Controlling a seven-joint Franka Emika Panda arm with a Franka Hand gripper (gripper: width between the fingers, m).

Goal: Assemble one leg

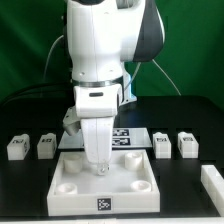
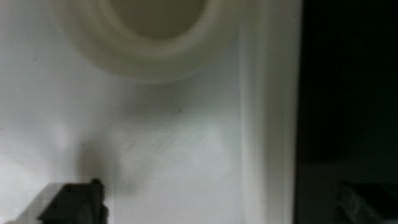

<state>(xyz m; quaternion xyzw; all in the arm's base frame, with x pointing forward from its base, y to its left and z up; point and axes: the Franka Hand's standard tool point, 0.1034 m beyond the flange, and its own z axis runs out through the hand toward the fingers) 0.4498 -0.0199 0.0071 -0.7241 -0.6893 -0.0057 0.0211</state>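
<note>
Several small white legs with black-and-white tags lie on the black table: two at the exterior view's left [image 1: 17,147] [image 1: 46,146], two at its right [image 1: 162,145] [image 1: 187,144]; a longer white bar lies at the far right edge [image 1: 212,186]. My gripper [image 1: 100,166] hangs low over the back part of the wide white square piece [image 1: 70,186] with round corner sockets. In the wrist view my gripper [image 2: 217,205] is open and holds nothing. One dark fingertip [image 2: 71,203] is over the white piece [image 2: 178,120], the other over the dark table past its edge. A round socket [image 2: 151,30] shows ahead.
The marker board [image 1: 132,134] lies behind the square piece, partly hidden by the arm. A green wall with dark cables stands at the back.
</note>
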